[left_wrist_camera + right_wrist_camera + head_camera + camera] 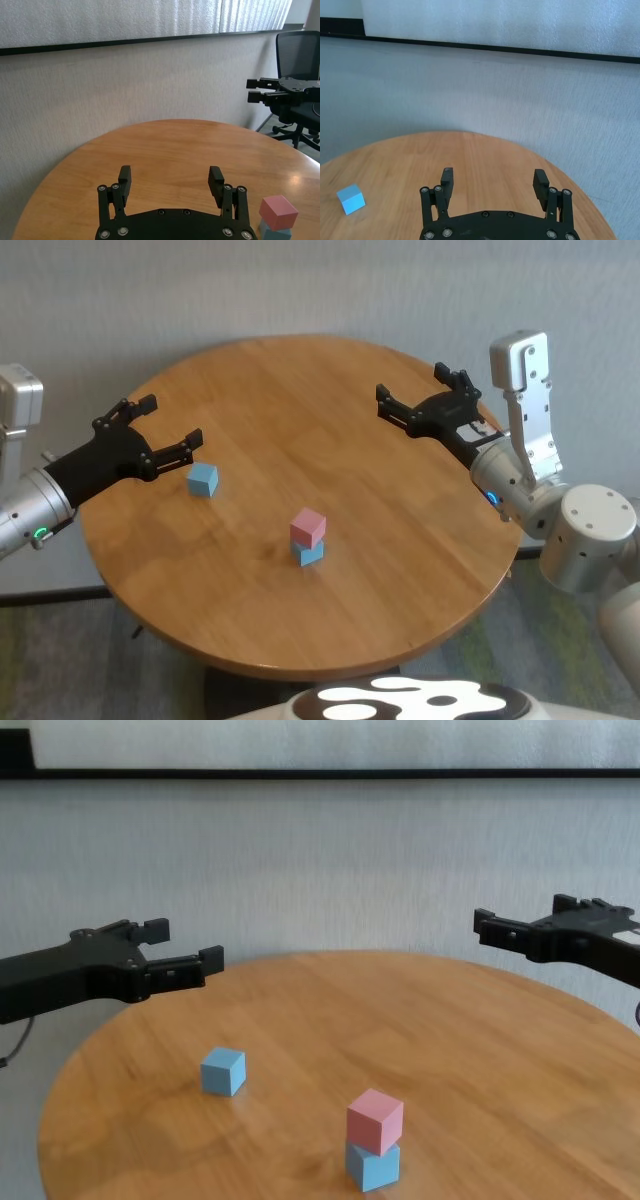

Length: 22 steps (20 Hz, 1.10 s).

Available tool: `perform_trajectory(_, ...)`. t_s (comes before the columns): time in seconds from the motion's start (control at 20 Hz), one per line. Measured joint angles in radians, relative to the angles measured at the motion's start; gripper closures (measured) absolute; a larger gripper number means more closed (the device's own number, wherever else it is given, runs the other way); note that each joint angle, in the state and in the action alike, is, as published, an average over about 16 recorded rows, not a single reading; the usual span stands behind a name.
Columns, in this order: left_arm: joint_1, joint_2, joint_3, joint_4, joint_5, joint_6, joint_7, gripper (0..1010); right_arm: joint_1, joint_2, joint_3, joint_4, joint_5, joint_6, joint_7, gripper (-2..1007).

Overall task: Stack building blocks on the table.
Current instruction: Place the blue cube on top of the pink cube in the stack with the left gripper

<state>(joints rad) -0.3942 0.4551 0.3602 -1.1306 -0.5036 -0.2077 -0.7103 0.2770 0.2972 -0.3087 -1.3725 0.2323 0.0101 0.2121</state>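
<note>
On the round wooden table (300,400) a pink block (308,526) rests on a light blue block (309,553) near the middle front; the same pair shows as pink block (375,1120) on blue block (373,1166) and as pink block (278,211). A second light blue block (203,479) lies alone at the left, also seen as a blue block (223,1071) and blue block (351,198). My left gripper (170,427) hovers open just left of and above that lone block, empty. My right gripper (420,390) hovers open over the table's right side, empty.
A pale textured wall (320,870) stands behind the table. A black office chair (300,55) sits beyond the table's far right edge. The robot's white and black base (400,702) is at the table's near edge.
</note>
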Motion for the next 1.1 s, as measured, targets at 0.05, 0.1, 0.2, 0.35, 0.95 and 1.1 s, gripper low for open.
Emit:
perform_trajectory(0.05,0.000,0.000,0.000,0.000,0.000,0.000,0.000,10,-0.004,-0.002,0.004,0.000,-0.002,0.000,-0.002,0)
perform_trajectory(0.1,0.000,0.000,0.000,0.000,0.000,0.000,0.000,10,-0.007,-0.003,0.007,0.000,-0.003,-0.001,-0.003,0)
perform_trajectory(0.2,0.000,0.000,0.000,0.000,0.000,0.000,0.000,10,-0.013,-0.004,0.012,0.000,-0.007,-0.004,-0.004,0)
perform_trajectory(0.35,0.000,-0.001,0.000,0.000,-0.001,0.000,0.001,10,-0.019,-0.002,0.013,0.001,-0.017,-0.012,-0.005,0)
perform_trajectory(0.95,0.014,-0.024,0.000,0.001,-0.005,0.045,0.063,10,-0.024,0.005,0.007,0.003,-0.034,-0.021,-0.005,0)
perform_trajectory(1.1,0.021,-0.030,0.001,-0.001,0.002,0.071,0.093,10,-0.023,0.004,0.007,0.003,-0.032,-0.021,-0.005,0)
